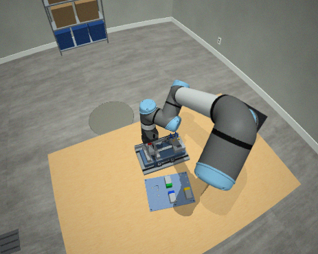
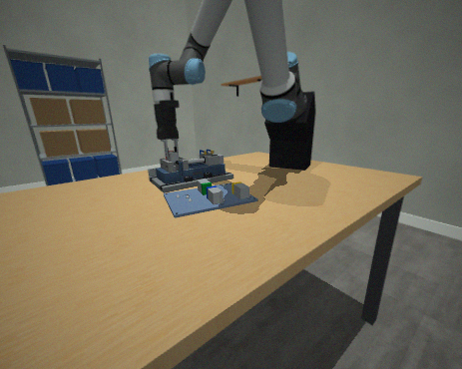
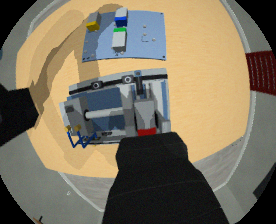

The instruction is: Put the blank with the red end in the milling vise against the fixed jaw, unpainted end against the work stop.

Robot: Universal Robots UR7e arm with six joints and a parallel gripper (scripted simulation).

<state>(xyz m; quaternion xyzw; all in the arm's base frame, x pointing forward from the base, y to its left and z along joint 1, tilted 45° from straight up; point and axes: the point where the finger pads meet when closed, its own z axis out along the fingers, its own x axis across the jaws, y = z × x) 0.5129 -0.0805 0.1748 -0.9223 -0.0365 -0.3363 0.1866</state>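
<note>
The blank with the red end (image 3: pixel 145 116) is in the milling vise (image 1: pixel 163 154) (image 2: pixel 195 172) (image 3: pixel 109 97), between the jaws. Its red end (image 3: pixel 147 132) points away from the work stop (image 3: pixel 139 84), and its unpainted end faces the stop. Its long side lies beside the fixed jaw (image 3: pixel 162 109); whether it touches the jaw, the stop and the low bars is too small to tell. My gripper (image 2: pixel 171 151) points down over the vise, shut on this blank. The gripper's dark body hides the fingers in the wrist view.
The blue plate (image 1: pixel 154 200) (image 2: pixel 185 208) (image 3: pixel 156 25) carries the green-ended blank (image 1: pixel 167 180) (image 3: pixel 119 41), the blue-ended blank (image 1: pixel 172 197) (image 3: pixel 121 14) and the yellow-ended blank (image 1: pixel 188 193) (image 3: pixel 93 21). Blue hoses (image 1: pixel 174 135) (image 3: pixel 80 140) stand up at the vise's hose-side block.
</note>
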